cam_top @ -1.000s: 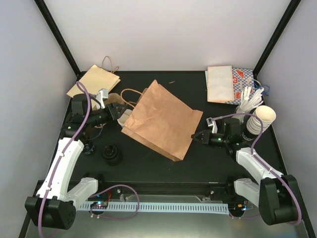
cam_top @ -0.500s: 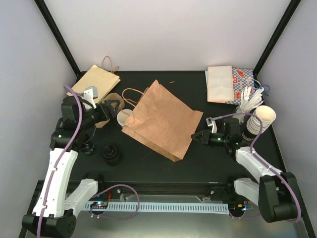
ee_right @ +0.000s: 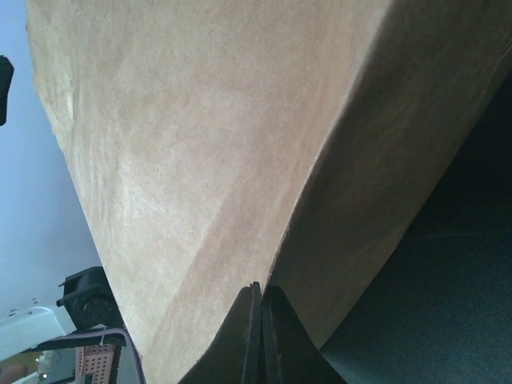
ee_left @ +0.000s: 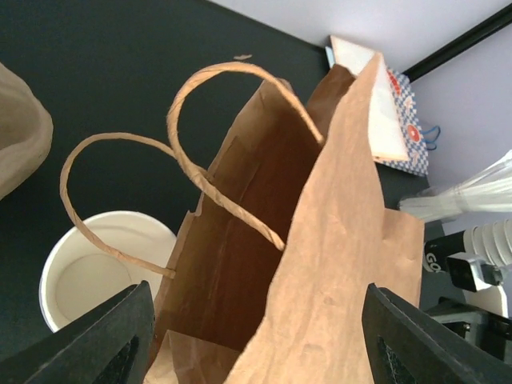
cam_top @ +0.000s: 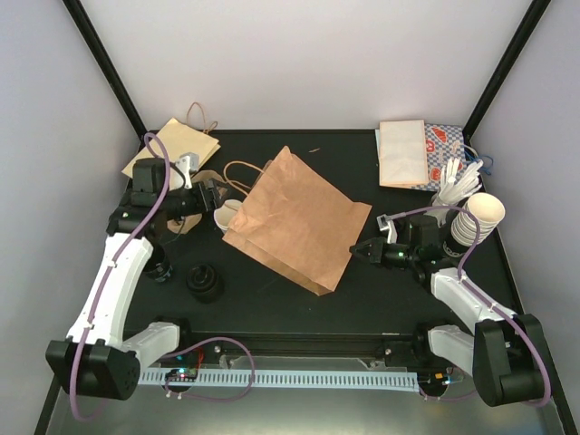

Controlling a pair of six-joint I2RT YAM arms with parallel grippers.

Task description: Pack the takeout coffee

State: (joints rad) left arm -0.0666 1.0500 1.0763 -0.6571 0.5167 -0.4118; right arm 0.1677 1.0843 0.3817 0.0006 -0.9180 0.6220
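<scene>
The small white paper cup (cam_top: 227, 215) stands upright and open on the black table, beside the mouth of the brown paper bag (cam_top: 299, 222), under its rope handles. In the left wrist view the cup (ee_left: 100, 268) is at lower left and the bag's open mouth (ee_left: 240, 240) is straight ahead. My left gripper (cam_top: 210, 196) is open and empty, just left of the cup; its fingers (ee_left: 112, 336) stand wide apart. My right gripper (cam_top: 361, 249) is shut on the bag's bottom edge (ee_right: 240, 160), with the fingertips (ee_right: 254, 300) pressed together on the fold.
A flat paper bag (cam_top: 174, 145) lies at the back left, with a brown moulded piece (cam_top: 205, 180) near it. A black round object (cam_top: 205, 281) sits at the front left. A stack of cups (cam_top: 478, 220), cutlery (cam_top: 458, 181) and paper packets (cam_top: 405, 152) fill the right side.
My left gripper drew back to the left from the bag's mouth, leaving the cup standing there, then came a little to the right again. The right gripper has kept its hold.
</scene>
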